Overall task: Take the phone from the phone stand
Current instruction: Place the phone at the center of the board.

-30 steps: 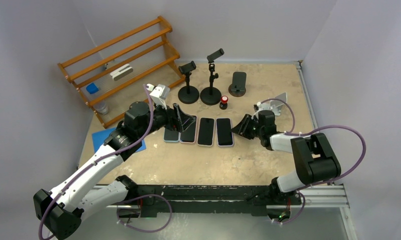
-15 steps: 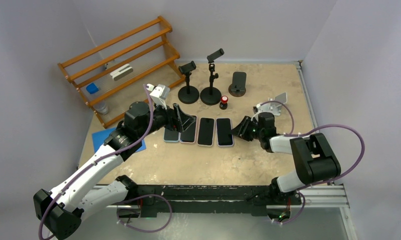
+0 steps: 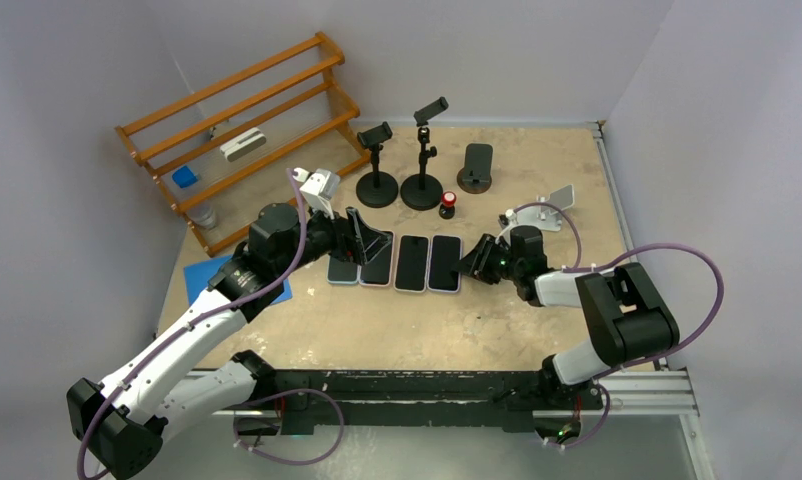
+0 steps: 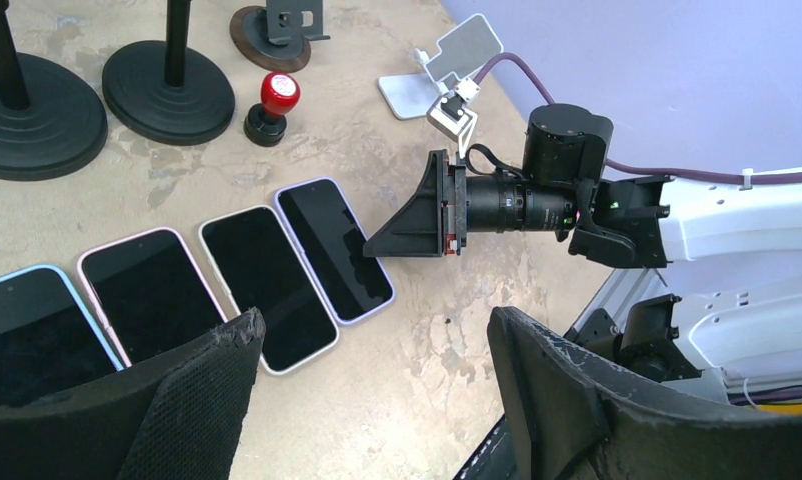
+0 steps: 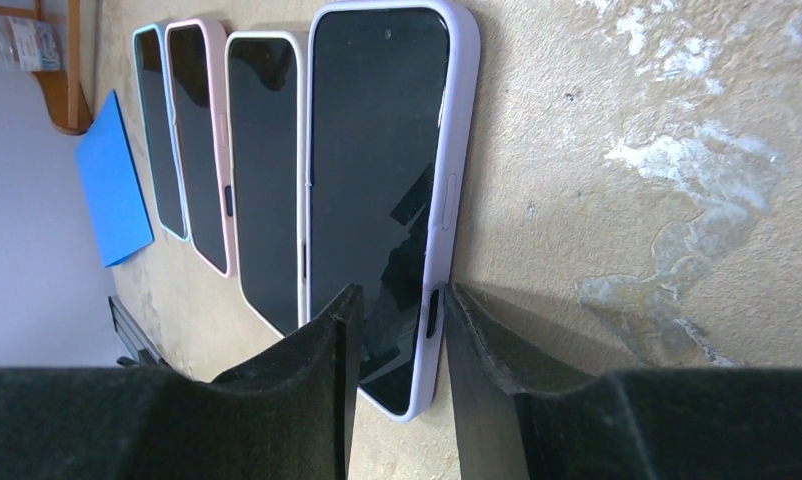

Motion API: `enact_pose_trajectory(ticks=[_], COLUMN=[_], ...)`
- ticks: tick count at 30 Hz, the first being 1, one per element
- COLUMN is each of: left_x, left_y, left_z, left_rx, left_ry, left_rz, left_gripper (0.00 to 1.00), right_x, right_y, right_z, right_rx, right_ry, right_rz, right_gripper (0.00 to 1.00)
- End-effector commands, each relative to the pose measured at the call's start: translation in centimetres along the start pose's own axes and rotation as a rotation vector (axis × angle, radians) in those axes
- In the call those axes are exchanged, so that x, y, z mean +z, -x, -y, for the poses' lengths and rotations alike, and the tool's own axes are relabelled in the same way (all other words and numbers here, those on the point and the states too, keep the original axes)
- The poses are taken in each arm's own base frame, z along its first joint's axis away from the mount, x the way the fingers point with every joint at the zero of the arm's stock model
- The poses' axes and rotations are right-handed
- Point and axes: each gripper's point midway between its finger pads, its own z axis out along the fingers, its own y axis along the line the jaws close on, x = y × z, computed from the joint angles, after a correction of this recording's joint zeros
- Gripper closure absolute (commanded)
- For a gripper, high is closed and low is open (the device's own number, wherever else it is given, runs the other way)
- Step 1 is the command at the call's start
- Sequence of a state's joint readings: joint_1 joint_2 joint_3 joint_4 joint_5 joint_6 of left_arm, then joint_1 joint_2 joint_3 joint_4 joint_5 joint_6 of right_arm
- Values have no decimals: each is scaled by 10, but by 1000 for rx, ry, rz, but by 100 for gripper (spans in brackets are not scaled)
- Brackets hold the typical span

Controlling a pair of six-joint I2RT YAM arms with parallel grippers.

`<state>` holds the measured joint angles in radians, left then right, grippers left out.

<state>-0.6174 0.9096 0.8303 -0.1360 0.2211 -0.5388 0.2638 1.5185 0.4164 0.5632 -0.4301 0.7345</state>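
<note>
Right arm stretches low and leftward; right gripper (image 5: 399, 300), jaws slightly apart, straddles one edge of the lavender phone (image 5: 377, 150); it lies flat, long axis near-to-far.

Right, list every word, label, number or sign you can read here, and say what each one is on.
No text is legible in any view.
packet on the wooden rack: some print, too small and blurred to read.
four phones: screens dark, no text showing.
red-capped knob: no marking visible.
</note>
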Motion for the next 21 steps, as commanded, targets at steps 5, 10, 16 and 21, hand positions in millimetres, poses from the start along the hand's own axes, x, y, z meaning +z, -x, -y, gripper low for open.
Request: enact_pose_trajectory(ticks=[5,10,16,21], left_x=[-6,-6,-5,-4], left_y=[27,27,27,27], left_z=[20,18,18,17], left_rx=[17,17,18,18], left_ry=[-58,-54,-50,-48], left_rz=[80,81,81,81], left_gripper=[20,20,20,20], right_x=[-1,-1,-3,-7], right_y=[-24,-20,-11,2], right_z=[16,19,19,18], right_rx=[36,24,-5,-46], right_ry=[-63,-84,-109,-142], right_rz=[-72,-61,-35,2], right_gripper=[62,62,62,62])
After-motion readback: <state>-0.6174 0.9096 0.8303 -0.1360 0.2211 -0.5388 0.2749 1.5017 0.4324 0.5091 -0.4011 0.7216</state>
